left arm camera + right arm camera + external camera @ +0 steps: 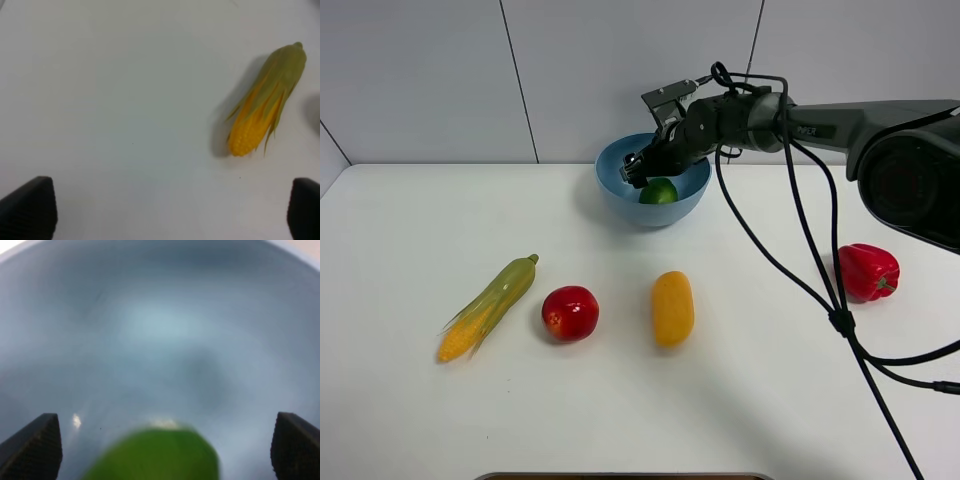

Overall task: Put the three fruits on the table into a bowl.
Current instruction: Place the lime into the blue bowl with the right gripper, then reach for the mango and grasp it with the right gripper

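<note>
The green lime point(658, 191) lies inside the light-blue bowl point(616, 188) at the back of the white table point(420, 220). My right gripper point(638, 172) hangs over the lime in the bowl, open. In the right wrist view the lime point(155, 455) sits loose between the spread fingers, with the bowl's inner wall point(160, 330) behind it. The red apple point(570, 312) and the yellow-orange mango point(672, 307) lie side by side at the table's middle. My left gripper point(167, 207) is open and empty above bare table; it is out of the exterior view.
A corn cob with green husk point(488, 307) lies left of the apple and shows in the left wrist view point(265, 105). A red bell pepper point(868, 271) sits at the right. The right arm's cables point(840, 320) trail across the table's right side.
</note>
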Tool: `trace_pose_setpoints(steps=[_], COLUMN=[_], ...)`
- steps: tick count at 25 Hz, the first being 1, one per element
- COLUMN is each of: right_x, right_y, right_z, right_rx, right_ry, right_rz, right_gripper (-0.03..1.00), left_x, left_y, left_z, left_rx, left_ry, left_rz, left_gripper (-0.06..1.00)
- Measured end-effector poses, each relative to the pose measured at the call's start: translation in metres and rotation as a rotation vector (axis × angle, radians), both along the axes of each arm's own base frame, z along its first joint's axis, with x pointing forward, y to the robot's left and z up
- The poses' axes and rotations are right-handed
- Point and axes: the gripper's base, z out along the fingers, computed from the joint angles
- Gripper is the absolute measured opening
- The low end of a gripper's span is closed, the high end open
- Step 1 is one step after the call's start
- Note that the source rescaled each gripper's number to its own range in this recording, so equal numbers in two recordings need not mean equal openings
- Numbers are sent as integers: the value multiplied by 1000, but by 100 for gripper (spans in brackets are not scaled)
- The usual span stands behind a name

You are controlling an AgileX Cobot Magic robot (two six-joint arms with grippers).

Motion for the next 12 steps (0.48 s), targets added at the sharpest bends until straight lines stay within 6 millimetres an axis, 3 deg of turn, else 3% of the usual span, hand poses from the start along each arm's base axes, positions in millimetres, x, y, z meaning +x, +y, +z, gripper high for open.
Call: trace_pose_setpoints(steps=[3, 12], right_x=[-3, -43], right_y=[-1, -14], right_z=[25, 145], right_rx=[15, 145], right_ry=[-24, -51], right_rz=[0, -76], right_gripper=[81, 82], left_x=[0, 0], left_y=[0, 0], left_z=[0, 0], left_rx=[0, 0], left_ry=[0, 0], left_rz=[0, 0], left_gripper=[86, 86])
